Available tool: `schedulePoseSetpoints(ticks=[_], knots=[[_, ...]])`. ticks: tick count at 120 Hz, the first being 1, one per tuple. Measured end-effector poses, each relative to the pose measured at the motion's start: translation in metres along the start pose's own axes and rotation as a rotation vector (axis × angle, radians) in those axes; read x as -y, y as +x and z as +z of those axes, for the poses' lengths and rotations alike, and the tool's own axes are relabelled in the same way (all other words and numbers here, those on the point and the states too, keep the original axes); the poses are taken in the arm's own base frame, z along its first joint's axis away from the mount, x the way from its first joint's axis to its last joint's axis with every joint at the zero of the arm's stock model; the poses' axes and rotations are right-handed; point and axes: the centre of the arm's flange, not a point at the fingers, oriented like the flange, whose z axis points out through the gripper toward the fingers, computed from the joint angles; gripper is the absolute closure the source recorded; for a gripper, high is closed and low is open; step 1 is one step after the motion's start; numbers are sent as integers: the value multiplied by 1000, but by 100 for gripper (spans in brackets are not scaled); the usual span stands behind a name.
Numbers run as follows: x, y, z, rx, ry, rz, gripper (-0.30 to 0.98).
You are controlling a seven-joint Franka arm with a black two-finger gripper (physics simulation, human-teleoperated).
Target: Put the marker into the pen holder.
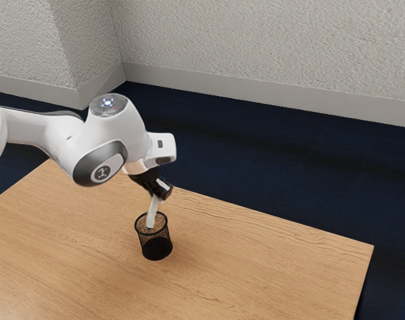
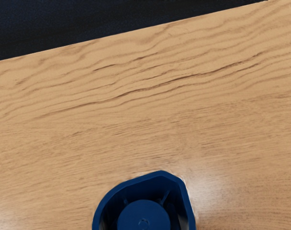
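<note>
jaws were pinched closed on the white marker (image 1: pixel 152 211), which slanted steeply down from them, lower tip at the mouth of the pen holder (image 1: pixel 157 247), leaving, i judged, mostly a downward move.

Soft, even light brightens my counter (image 1: pixel 276 267) and the pale walls (image 1: pixel 256 40), while the floor (image 1: pixel 289 173) sinks into deep, dim blue. A small bluish-white gleam sits atop my arm (image 1: pixel 49 137). From my wrist, I see hazy pale glare washing the counter's grain.
</note>
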Motion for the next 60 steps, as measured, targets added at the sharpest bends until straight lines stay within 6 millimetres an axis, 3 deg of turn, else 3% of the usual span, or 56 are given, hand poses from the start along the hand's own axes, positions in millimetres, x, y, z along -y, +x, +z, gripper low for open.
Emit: schedulePoseSetpoints(ticks=[16, 25, 36, 45, 60], knots=[[1, 2, -9, -22, -5, 4, 32], [5, 5, -35, -66, 4, 3, 22], [36, 29, -101, -179, 26, -52, 15], [69, 76, -182, -248, 18, -136, 10], [97, 125, -297, -244, -9, -213, 6]])
